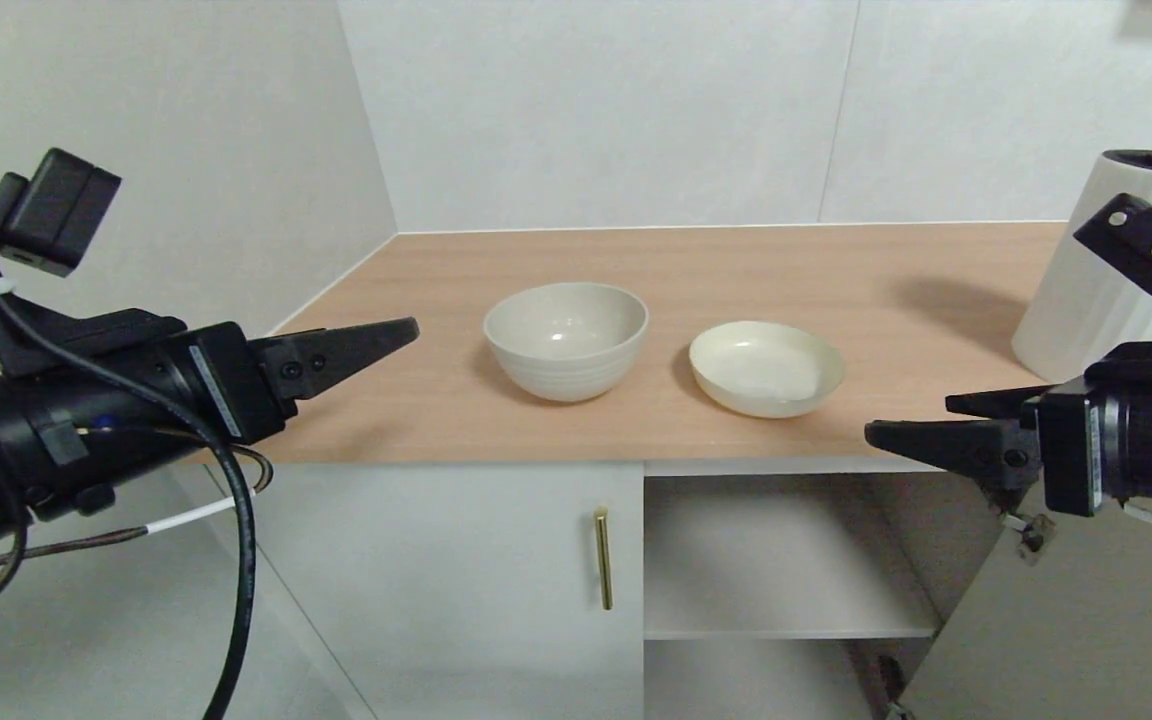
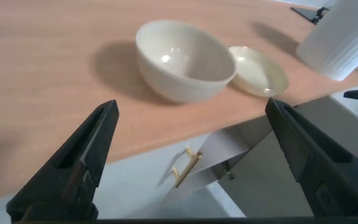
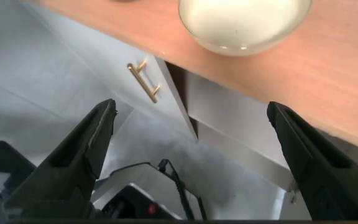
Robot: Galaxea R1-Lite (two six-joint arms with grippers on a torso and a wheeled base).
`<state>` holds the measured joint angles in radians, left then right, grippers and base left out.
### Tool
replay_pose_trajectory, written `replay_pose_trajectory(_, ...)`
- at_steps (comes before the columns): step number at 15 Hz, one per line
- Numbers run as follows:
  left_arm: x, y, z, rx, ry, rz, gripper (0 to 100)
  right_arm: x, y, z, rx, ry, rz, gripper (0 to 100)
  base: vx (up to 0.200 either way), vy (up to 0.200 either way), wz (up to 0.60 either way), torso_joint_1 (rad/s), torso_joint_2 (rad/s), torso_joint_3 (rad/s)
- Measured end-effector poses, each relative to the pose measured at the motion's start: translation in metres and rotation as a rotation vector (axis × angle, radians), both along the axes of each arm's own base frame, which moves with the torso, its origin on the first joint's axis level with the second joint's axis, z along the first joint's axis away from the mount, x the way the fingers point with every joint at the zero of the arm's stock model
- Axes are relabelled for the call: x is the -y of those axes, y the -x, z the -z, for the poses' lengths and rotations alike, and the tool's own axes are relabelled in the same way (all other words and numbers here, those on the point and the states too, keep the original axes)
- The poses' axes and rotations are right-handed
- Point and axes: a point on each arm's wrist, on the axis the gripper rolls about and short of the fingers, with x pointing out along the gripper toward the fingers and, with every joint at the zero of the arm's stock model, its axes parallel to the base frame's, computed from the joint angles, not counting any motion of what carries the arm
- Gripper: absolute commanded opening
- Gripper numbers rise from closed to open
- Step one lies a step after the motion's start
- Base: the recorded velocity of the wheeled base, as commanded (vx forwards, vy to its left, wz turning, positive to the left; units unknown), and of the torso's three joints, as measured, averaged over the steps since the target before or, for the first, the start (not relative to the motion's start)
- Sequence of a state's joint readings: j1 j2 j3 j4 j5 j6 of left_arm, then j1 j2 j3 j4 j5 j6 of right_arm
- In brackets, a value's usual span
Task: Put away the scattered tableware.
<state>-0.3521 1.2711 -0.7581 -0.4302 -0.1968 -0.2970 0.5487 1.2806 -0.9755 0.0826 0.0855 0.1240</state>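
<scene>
**Objects.** The deep bowl (image 1: 566, 340) stands upright at the centre of the frame on the wooden countertop (image 1: 736, 262). The shallow dish (image 1: 766, 367) stands just right of it, apart from it and nearer the counter's front edge. Both look like glazed ceramic. Treat them as rigid, moderately heavy, slippery on the glaze and liable to chip or break if dropped.

**Grip points.** Take the bowl by its rim, one finger inside and one outside; the wall is too wide and too curved for a grasp across the body. The dish has a low, flared rim, so little surface is available. A grasp at its near rim is judged the most secure.

**Grippers.** The left gripper (image 1: 406, 330) hangs at centre left, short of the bowl, with jaws apart. The right gripper (image 1: 911, 418) hangs at lower right, near the counter's front edge and clear of the dish, also with jaws apart.

**Clearances.** The open cabinet compartment (image 1: 786, 545) lies directly below the dish, with a shelf (image 1: 786, 631) inside. The closed door with the brass handle (image 1: 602, 558) lies below the bowl. The swung-out door (image 1: 1056, 640) at lower right and the white ribbed container (image 1: 1076, 290) at the right edge both restrict the right arm's travel. Open counter remains behind both vessels.
</scene>
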Motion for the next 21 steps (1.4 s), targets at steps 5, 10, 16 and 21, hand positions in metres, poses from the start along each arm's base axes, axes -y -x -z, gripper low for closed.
replay_pose_trajectory(5, 0.004, -0.011, 0.006, -0.052, -0.019, 0.000, 100, -0.003, -0.006, 0.001, 0.019, 0.001, -0.001, 100, 0.000, 0.000, 0.00, 0.158, -0.39, -0.233)
replay_pose_trajectory(10, 0.009, -0.032, 0.000, -0.262, -0.094, -0.009, 100, -0.014, -0.043, -0.001, 0.059, -0.061, 0.077, 100, 0.000, 0.000, 0.00, 0.014, -0.03, -0.019)
replay_pose_trajectory(16, 0.022, -0.070, -0.003, -0.443, 0.105, -0.072, 100, -0.021, -0.078, 0.011, -0.011, -0.051, 0.259, 100, 0.000, 0.000, 0.00, 0.000, 0.00, 0.000)
replay_pose_trajectory(21, 0.045, -0.105, 0.019, -0.512, 0.135, -0.229, 100, -0.025, -0.090, 0.025, -0.053, -0.007, 0.293, 100, 0.000, 0.000, 0.00, 0.000, 0.00, 0.000)
